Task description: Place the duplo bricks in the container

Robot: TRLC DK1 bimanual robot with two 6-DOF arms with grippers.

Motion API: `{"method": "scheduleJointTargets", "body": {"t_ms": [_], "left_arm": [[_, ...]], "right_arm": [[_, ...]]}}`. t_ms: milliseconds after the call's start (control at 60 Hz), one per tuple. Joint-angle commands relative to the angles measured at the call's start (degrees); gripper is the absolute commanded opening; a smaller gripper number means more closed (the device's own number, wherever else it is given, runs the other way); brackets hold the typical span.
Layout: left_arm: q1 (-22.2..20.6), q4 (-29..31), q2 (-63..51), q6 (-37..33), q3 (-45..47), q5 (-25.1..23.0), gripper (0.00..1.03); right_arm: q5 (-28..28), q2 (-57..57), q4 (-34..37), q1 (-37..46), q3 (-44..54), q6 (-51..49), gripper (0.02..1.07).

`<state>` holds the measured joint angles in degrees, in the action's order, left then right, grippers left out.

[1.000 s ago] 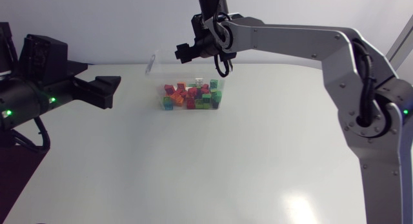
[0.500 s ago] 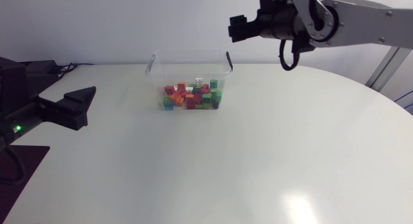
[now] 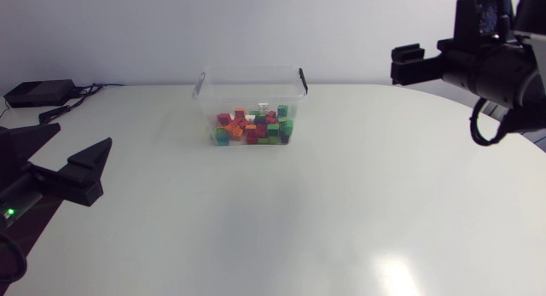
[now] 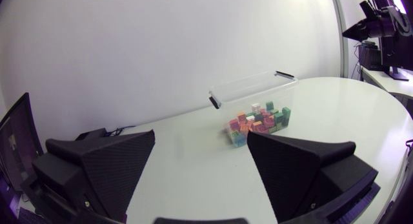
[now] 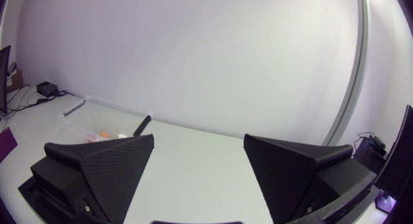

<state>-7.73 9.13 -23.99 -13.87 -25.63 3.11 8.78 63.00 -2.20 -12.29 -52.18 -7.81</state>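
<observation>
Head view. Clear container stands on the white counter toward 12 o'clock, near the far edge, upright and lidless, with a black handle clip at each end of the rim. The duplo bricks lie heaped on its floor: red, orange, green, a little blue. Left arm enters at 9 o'clock. The left jaws are spread, holding nothing, and sit well apart from the container. Right arm enters at 2 o'clock. The right jaws hang above the counter's far rim, also well apart from the container (their gap is hard to judge from this angle).

Left wrist view. Both wedge fingers stand wide apart with nothing between them. Container lies ahead of the jaws at about 1 o'clock, the bricks piled inside, on the bare counter.

Right wrist view. Fingers are spread, grasping nothing. Container is ahead at about 10 o'clock, partly hidden behind one finger. A few pale and orange bricks show just over that finger's edge.
</observation>
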Motion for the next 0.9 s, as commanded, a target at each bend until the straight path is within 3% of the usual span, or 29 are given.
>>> {"method": "scheduleJointTargets", "body": {"t_ms": [0,433,883], "left_arm": [[1.0,-0.2,1.0,1.2,1.6,-0.1,0.99],[2.9,-2.8,7.5,1.3,6.4,-0.1,0.99],[4.5,-5.3,14.5,4.8,12.7,-0.7,0.99]], "right_arm": [[-0.3,-4.0,-1.1,1.6,4.8,-1.7,1.02],[-0.7,-25.7,-1.4,6.6,23.1,-6.2,1.02],[-2.3,-40.2,-0.4,8.0,34.1,-3.9,1.02]]}}
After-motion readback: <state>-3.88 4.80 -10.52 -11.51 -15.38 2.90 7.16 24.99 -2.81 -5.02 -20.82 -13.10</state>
